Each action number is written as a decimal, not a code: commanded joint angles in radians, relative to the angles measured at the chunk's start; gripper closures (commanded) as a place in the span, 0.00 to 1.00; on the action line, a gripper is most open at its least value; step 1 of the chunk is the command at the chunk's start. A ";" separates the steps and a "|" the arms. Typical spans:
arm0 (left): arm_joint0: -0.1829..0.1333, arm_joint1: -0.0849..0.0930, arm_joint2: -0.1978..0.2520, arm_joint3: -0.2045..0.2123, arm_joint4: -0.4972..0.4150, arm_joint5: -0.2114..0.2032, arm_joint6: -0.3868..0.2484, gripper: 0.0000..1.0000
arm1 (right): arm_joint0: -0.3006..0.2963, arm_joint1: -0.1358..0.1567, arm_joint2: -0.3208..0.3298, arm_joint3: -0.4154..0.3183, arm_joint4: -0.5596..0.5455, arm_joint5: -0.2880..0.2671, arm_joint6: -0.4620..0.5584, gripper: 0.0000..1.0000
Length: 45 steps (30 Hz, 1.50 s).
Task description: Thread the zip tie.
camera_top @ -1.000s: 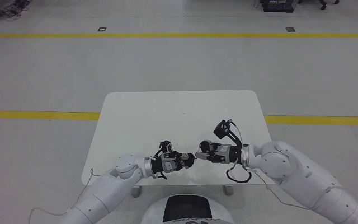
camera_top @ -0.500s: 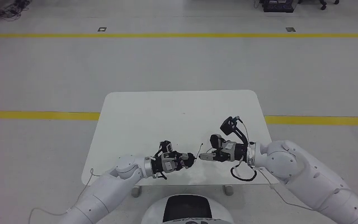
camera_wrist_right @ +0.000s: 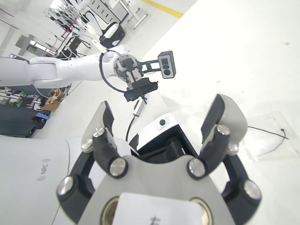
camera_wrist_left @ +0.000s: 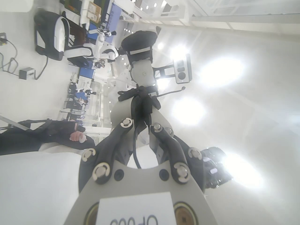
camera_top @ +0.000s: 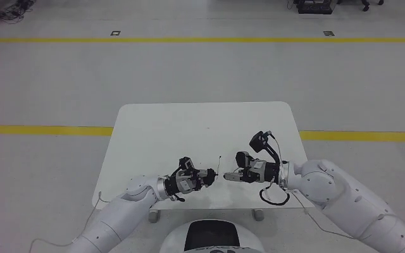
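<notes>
- Separation is what we are logging first: a second ago the two grippers were meeting tip to tip above the near edge of the table [camera_top: 190, 126]. Now the right gripper [camera_top: 226, 177] is sitting just apart from the left gripper [camera_top: 210, 178], with a gap showing between them.
- We are seeing the right gripper's jaws spread wide with nothing between them in its own wrist view, so it has let go.
- We are reading the left gripper as clenched on the zip tie [camera_top: 218, 166]. In the left wrist view the thin black strap is running down between its closed fingers.
- We are noting that the tie's free end is now standing nearly upright above the left fingertips. Half a second ago it was leaning over toward the right gripper, so the left wrist seems to be turning.
- We are also noting a clear tray [camera_wrist_right: 274, 118] on the table beyond the right gripper, with a thin black strand [camera_wrist_right: 267, 131] lying on it, untouched.
- We are judging this as a pause between grasps: the tie is now resting with the left gripper alone, held up off the table.
- We cannot tell whether the tail is already passing through the head, as the strap is too thin to read.
- We are expecting the next step to need the right gripper lining up again on that raised end. The risk is the thin, springy tip swinging aside as the jaws are closing.
</notes>
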 commanded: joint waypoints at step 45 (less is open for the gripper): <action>-0.029 -0.073 -0.005 0.070 -0.093 -0.284 -0.102 1.00 | -0.101 -0.149 0.223 0.183 0.834 0.000 0.445 0.00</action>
